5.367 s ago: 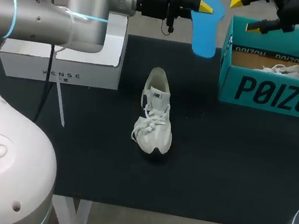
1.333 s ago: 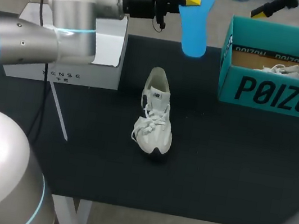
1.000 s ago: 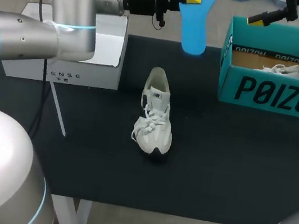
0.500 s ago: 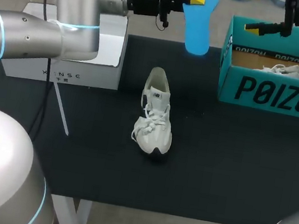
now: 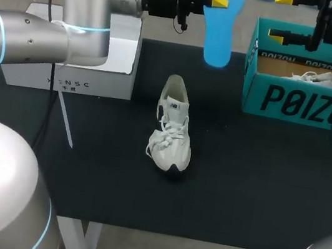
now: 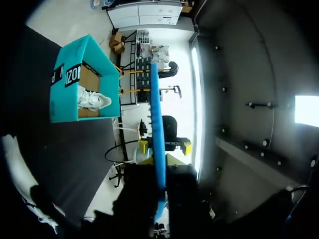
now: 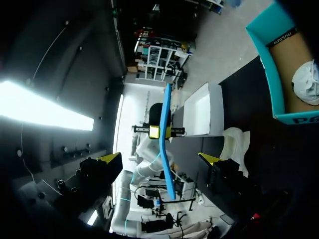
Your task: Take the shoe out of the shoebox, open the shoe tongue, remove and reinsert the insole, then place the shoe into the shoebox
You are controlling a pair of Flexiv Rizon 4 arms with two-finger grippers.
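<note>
Blue insole [image 5: 218, 35] hangs vertical, top centre, clamped in left pincer [image 5: 218, 1]; right pincer [image 5: 282, 17] wide open, empty, faces it from right.

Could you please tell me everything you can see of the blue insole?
The blue insole is a thin, plain blue, foot-shaped sheet, foam by its look. It hangs upright in the air over the far side of the table, pinched near its upper end between the yellow-tipped fingers of the left gripper. Nothing else touches it. Both wrist views show it edge-on, as a slim strip.
</note>
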